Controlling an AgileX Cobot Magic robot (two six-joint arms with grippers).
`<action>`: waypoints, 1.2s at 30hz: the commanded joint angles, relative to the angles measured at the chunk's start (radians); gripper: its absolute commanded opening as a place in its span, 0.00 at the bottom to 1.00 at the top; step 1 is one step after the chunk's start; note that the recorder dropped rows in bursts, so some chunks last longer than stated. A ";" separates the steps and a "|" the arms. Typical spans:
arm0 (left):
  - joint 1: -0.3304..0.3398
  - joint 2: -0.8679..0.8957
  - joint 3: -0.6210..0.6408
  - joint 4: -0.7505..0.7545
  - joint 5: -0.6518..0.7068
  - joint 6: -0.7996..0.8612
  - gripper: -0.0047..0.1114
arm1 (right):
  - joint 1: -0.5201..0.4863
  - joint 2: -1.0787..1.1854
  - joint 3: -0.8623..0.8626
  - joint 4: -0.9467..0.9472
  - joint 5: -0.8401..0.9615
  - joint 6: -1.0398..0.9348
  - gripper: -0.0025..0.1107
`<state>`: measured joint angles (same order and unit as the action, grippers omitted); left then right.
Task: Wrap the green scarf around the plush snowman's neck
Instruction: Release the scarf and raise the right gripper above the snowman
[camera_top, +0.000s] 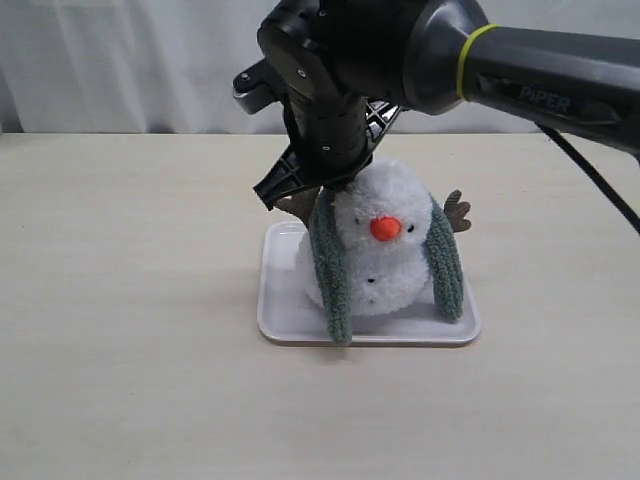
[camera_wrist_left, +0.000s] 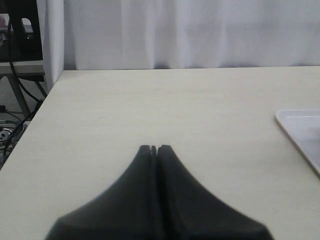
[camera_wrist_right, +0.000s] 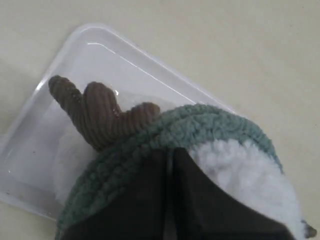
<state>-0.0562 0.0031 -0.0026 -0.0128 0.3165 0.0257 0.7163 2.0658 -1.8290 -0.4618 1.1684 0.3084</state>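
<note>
Pale tabletop (camera_top: 120, 400) fills the near part of the exterior view. A white tray (camera_top: 275, 325) lies on it, just right of the middle. On the tray stands the plush snowman (camera_top: 385, 275), upright, its orange nose (camera_top: 385, 228) facing the near side. The green scarf (camera_top: 330, 270) is draped behind the head, and its two ends hang down the front on either side of the face. The left end reaches the tray's near rim, and the right end stops a little short of it. The neck itself is hidden by fluff and scarf. A brown twig arm (camera_top: 458, 210) sticks out to the right behind the scarf. The right arm (camera_top: 540, 85) comes in from the far right, and the right gripper (camera_top: 325, 185) points down at the top of the scarf's left strand, beside the head. A white curtain (camera_top: 120, 60) hangs beyond the table's far edge.

In the left wrist view, the left gripper (camera_wrist_left: 154, 149) has its jaws pressed together with nothing between them. It hangs over the table, and a corner of the tray (camera_wrist_left: 300, 130) shows off to one side.

In the right wrist view, the right gripper (camera_wrist_right: 172, 152) has its jaws closed tight, with the tips sunk into the knit of the scarf (camera_wrist_right: 210, 122), pinching it where it curves over the white fluff (camera_wrist_right: 250, 175). The other twig arm (camera_wrist_right: 95, 110) pokes out from under the scarf, above the tray (camera_wrist_right: 100, 45).
</note>
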 joint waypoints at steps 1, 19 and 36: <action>0.003 -0.003 0.003 0.002 -0.008 -0.005 0.04 | -0.004 0.030 -0.007 0.009 -0.012 0.000 0.06; 0.003 -0.003 0.003 0.002 -0.008 -0.005 0.04 | -0.004 0.068 -0.007 0.054 0.015 -0.036 0.06; 0.003 -0.003 0.003 0.002 -0.008 -0.005 0.04 | -0.004 -0.089 -0.007 0.063 0.053 -0.052 0.06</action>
<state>-0.0562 0.0031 -0.0026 -0.0128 0.3165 0.0254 0.7121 2.0155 -1.8290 -0.4091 1.1913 0.2716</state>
